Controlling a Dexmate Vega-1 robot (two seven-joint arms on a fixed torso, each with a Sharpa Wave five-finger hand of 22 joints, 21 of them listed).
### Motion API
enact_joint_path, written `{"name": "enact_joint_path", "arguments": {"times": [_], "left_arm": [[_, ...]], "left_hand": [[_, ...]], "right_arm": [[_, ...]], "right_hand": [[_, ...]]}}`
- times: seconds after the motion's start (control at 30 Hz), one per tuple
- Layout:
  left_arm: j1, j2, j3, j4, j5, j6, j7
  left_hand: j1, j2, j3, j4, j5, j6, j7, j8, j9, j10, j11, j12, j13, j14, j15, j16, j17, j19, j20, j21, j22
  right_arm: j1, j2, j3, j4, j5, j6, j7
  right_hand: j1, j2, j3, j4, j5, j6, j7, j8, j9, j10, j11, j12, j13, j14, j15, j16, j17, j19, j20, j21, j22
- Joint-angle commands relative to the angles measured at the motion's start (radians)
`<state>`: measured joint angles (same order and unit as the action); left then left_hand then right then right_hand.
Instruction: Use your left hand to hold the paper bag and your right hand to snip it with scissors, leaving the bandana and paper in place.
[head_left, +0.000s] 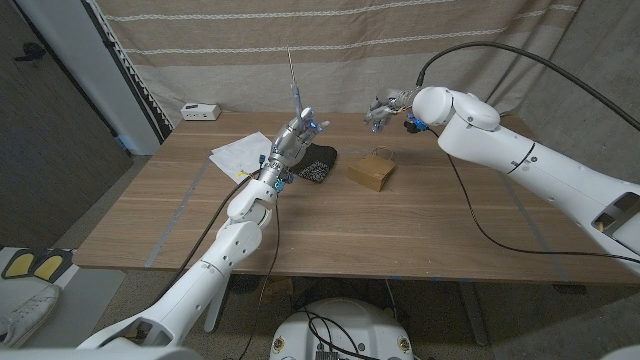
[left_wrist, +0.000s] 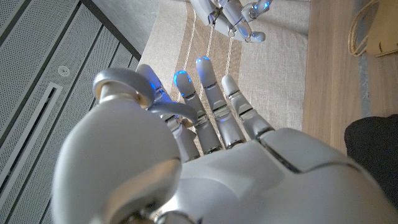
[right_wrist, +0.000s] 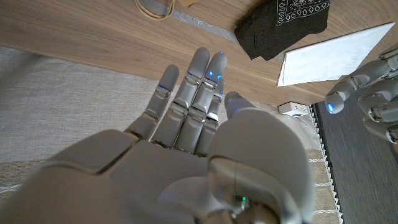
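Two hands are up in the air here, left hand (head_left: 297, 133) raised over the black bandana (head_left: 317, 164) and right hand (head_left: 384, 108) hovering past the table's (head_left: 400, 225) far edge, and we see both with fingers spread apart, the left holding gray-handled scissors, the right holding nothing. The little brown paper bag (head_left: 371, 172) lies on its side near the middle of the table, just beside the bandana on its right, handles showing, though we can't tell what's inside and can't read any printing on it. White paper (head_left: 238, 155) lies at the bandana's left, and a small white box (head_left: 200, 111) sits on the table at its far edge.
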<state>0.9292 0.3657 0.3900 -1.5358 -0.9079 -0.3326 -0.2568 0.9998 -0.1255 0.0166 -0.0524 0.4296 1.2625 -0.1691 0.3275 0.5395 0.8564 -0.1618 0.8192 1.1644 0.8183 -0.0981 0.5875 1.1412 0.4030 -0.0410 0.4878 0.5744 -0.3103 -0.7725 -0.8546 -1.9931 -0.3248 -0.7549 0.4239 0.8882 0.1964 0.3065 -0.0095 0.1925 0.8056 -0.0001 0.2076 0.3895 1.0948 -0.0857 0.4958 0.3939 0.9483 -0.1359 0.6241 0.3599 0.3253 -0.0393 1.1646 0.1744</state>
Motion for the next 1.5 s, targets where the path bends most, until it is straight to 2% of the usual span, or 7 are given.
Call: {"name": "enact_joint_path", "arguments": {"times": [0.03,0.13,0.53,0.73,0.77,1.17,1.5], "left_arm": [[0.027,0.036,0.0,-0.063,-0.038,0.063,0.022],[0.02,0.035,0.008,-0.063,-0.035,0.07,0.023],[0.032,0.072,0.012,-0.15,-0.006,0.141,0.137],[0.073,0.093,0.011,-0.207,0.023,0.151,0.209],[0.081,0.097,0.011,-0.219,0.028,0.155,0.225],[0.13,0.138,0.014,-0.309,0.074,0.187,0.328],[0.121,0.187,0.018,-0.348,0.138,0.227,0.376]], "left_hand": [[-0.031,0.004,-0.032,0.017,0.019,0.038,0.029,0.255,0.077,0.061,-0.048,0.009,0.01,0.008,-0.124,-0.012,0.003,-0.003,-0.039,-0.004,0.001],[-0.044,0.003,-0.048,0.027,0.027,0.053,0.048,0.283,0.107,0.08,-0.048,0.014,0.009,0.014,-0.124,-0.01,0.013,-0.002,-0.038,-0.005,0.0],[-0.063,0.0,-0.101,0.05,0.05,0.087,0.082,0.27,0.041,0.111,-0.047,-0.001,-0.023,0.016,-0.124,-0.032,0.006,0.001,-0.036,-0.011,-0.004],[-0.101,-0.028,-0.159,0.071,0.046,0.115,0.107,0.259,-0.016,0.137,-0.047,-0.013,-0.051,0.026,-0.121,-0.048,-0.009,0.006,-0.034,-0.017,-0.011],[-0.12,-0.042,-0.184,0.078,0.04,0.118,0.109,0.256,-0.03,0.143,-0.047,-0.018,-0.061,0.029,-0.12,-0.052,-0.012,0.009,-0.033,-0.019,-0.014],[-0.164,-0.046,-0.286,0.1,0.016,0.14,0.152,0.254,-0.1,0.183,-0.047,-0.035,-0.108,0.056,-0.121,-0.074,-0.046,0.018,-0.028,-0.03,-0.027],[-0.204,-0.053,-0.35,0.116,-0.006,0.141,0.18,0.293,-0.09,0.203,-0.047,-0.027,-0.106,0.069,-0.119,-0.083,-0.06,0.018,-0.022,-0.039,-0.036]], "right_arm": [[-0.012,0.012,0.029,-0.006,0.031,-0.029,-0.054],[-0.017,0.013,0.04,0.002,0.048,-0.017,-0.073],[-0.082,-0.024,0.128,-0.013,0.149,0.037,-0.16],[-0.119,-0.044,0.154,-0.032,0.161,0.037,-0.218],[-0.126,-0.046,0.161,-0.032,0.168,0.041,-0.226],[-0.16,-0.07,0.204,-0.004,0.216,0.1,-0.278],[-0.175,-0.097,0.231,0.019,0.258,0.146,-0.277]], "right_hand": [[-0.008,-0.002,-0.001,-0.003,0.004,0.006,-0.001,0.003,-0.001,0.0,0.002,0.007,-0.001,-0.003,-0.086,-0.006,0.002,0.01,0.001,-0.002,0.004],[-0.007,-0.002,0.0,-0.004,0.004,0.006,-0.002,0.003,-0.001,-0.001,-0.002,0.009,0.001,-0.002,-0.087,-0.005,0.002,0.01,0.001,-0.003,0.004],[-0.011,-0.004,-0.003,-0.003,0.003,0.005,-0.001,0.004,-0.002,-0.002,0.002,0.01,-0.001,-0.005,-0.085,-0.006,0.004,0.009,0.008,-0.006,0.004],[-0.012,-0.004,-0.003,-0.004,0.002,0.002,-0.005,0.003,-0.002,-0.002,-0.002,0.011,-0.001,-0.008,-0.086,-0.007,0.004,0.006,0.007,-0.008,0.004],[-0.012,-0.005,-0.004,-0.004,0.002,0.003,-0.006,0.003,-0.003,-0.005,-0.001,0.011,0.001,-0.009,-0.085,-0.006,0.004,0.005,0.007,-0.009,0.004],[-0.012,-0.005,-0.006,-0.006,0.002,0.0,-0.006,0.003,-0.004,-0.006,-0.003,0.013,0.0,-0.014,-0.085,-0.006,0.007,-0.001,0.011,-0.013,0.005],[-0.015,-0.005,-0.009,-0.007,0.001,0.0,-0.005,0.003,-0.005,-0.01,-0.003,0.012,-0.001,-0.018,-0.084,-0.006,0.009,-0.005,0.014,-0.016,0.005]]}}
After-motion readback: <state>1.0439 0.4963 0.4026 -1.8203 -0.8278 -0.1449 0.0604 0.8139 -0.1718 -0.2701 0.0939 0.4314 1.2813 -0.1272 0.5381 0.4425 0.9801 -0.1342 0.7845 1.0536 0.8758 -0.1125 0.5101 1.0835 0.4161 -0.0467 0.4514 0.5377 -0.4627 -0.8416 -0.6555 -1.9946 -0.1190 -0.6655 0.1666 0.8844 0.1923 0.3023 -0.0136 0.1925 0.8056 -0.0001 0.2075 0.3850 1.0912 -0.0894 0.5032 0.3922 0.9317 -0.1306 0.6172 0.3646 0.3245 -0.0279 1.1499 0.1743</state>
